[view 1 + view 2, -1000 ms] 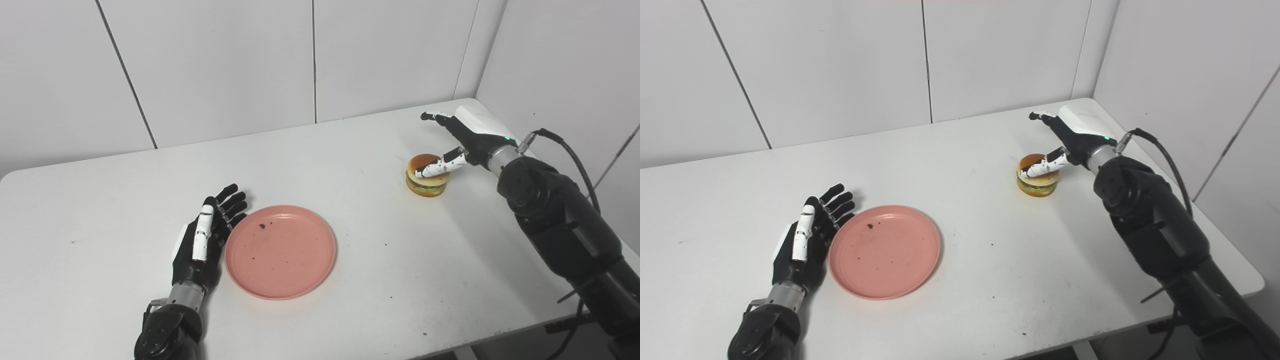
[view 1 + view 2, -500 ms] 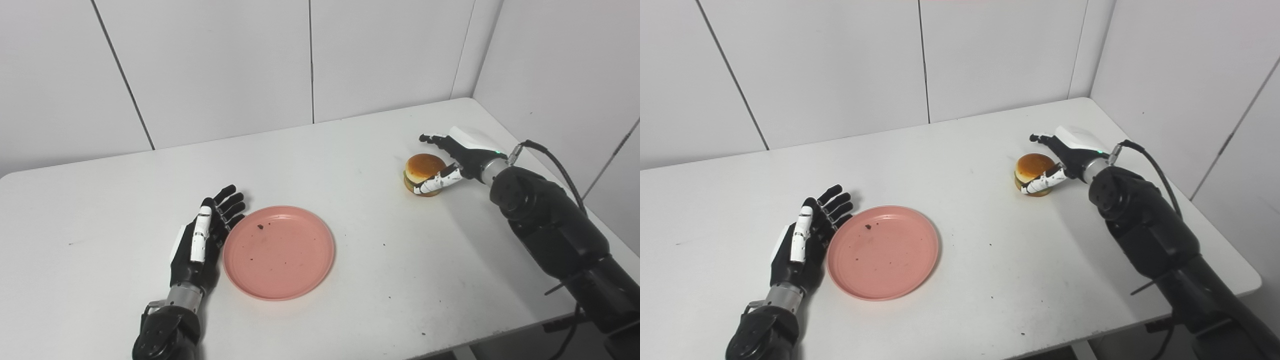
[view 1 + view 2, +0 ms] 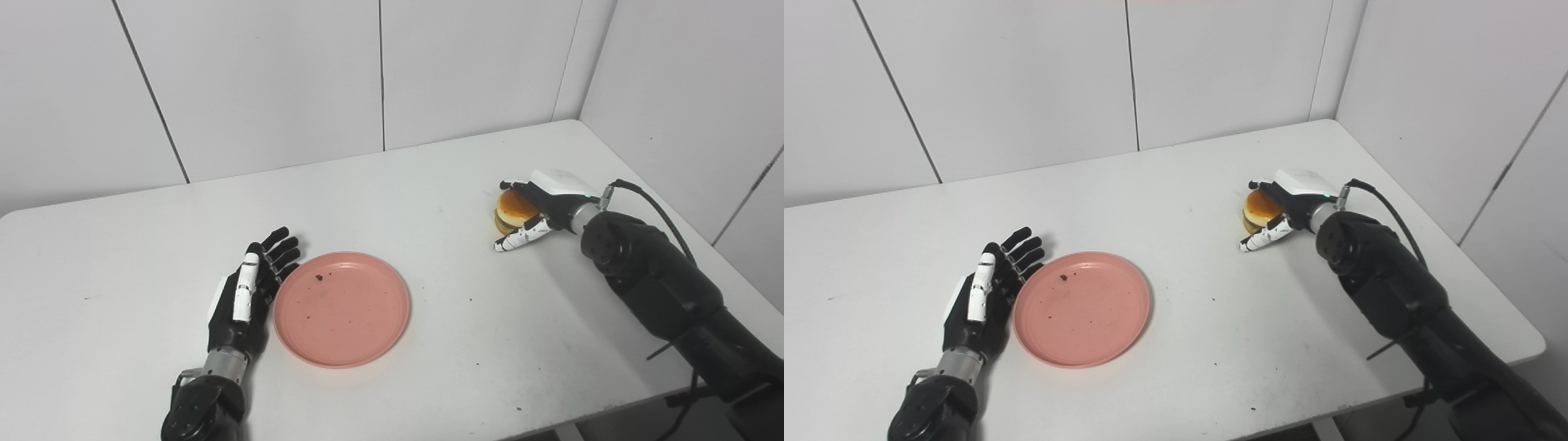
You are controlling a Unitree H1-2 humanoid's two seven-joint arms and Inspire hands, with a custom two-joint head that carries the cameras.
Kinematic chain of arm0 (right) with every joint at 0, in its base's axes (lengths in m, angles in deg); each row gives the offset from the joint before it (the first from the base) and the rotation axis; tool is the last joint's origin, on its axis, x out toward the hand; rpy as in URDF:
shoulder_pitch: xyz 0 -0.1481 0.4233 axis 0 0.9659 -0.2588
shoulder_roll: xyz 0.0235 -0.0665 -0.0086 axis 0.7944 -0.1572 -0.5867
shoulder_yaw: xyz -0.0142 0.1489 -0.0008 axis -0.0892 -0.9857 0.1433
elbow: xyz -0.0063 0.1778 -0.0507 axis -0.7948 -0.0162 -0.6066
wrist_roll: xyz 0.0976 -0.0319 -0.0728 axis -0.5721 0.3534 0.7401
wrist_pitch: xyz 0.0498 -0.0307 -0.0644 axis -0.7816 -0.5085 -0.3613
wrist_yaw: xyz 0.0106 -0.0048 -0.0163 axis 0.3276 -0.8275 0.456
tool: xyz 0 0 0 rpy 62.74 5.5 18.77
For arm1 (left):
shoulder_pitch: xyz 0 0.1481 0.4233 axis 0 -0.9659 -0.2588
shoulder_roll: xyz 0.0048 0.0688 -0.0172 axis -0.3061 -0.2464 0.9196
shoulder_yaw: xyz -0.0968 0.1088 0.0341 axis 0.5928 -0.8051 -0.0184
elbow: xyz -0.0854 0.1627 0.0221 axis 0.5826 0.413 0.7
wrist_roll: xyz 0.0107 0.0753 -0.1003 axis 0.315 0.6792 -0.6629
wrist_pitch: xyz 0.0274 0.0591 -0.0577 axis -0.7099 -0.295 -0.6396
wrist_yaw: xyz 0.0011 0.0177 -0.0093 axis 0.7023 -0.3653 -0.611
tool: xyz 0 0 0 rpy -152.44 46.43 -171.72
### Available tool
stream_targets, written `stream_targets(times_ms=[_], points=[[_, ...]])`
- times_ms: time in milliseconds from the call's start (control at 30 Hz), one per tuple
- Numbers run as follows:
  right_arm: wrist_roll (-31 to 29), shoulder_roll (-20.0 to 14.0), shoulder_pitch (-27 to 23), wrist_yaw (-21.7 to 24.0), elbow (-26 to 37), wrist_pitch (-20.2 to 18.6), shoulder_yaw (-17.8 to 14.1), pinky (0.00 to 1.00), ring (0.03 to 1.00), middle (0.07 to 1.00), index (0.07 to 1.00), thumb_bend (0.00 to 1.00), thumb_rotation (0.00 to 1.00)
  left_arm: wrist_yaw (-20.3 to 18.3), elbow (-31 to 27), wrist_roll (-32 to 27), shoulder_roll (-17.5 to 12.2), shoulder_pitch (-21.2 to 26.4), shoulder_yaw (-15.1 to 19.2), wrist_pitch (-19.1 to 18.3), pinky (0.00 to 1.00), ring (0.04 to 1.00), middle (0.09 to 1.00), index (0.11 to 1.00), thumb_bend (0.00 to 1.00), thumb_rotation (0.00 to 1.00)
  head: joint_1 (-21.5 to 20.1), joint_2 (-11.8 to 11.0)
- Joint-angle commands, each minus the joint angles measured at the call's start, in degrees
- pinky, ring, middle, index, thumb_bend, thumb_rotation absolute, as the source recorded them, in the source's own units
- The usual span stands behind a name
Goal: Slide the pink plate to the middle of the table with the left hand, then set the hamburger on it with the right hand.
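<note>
Hamburger (image 3: 513,208): golden-brown bun, green and yellow layers, on white table (image 3: 429,184) at right. Right hand (image 3: 539,205) cupped around it; firm grasp cannot be told. Pink plate (image 3: 342,309): speckled, near centre-left. Left hand (image 3: 248,294) released, fingers spread, just beside plate rim.

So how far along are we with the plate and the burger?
Plate step looks done: the pink plate sits near mid-table, left hand open beside its rim. In hand: right hand is around the hamburger, fingers not yet clearly closed. Left: lift it and put it on the plate.
</note>
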Motion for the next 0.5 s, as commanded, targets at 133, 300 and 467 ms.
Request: stream_targets(times_ms=[133, 300, 467], points=[[1.97, 0.11, -3.05, -2.05, -0.49, 2.01, 0.63, 0.74, 0.857, 0.896, 0.877, 0.86, 0.25, 0.16, -0.21, -0.37, 0.07, -0.62, 0.06, -1.98, 0.83, 0.843, 0.822, 0.791, 0.36, 1.0, 0.16, -0.05], [2.38, 0.59, -2.88, -3.97, -1.76, 3.62, 0.79, 0.71, 0.82, 0.864, 0.851, 0.78, 0.08, 0.24, -0.66, -0.32, 0.09, -0.71, 0.03, -2.62, 0.84, 0.843, 0.821, 0.788, 0.36, 1.0, 0.23, 0.09], [2.25, 0.51, -2.73, -4.41, -1.38, 4.03, 0.21, 0.48, 0.65, 0.801, 0.843, 0.7, 0.0, 0.29, -1.01, -0.38, 0.24, -0.83, 0.09, -2.99, 0.83, 0.841, 0.819, 0.785, 0.37, 1.0, 0.25, 0.26]])
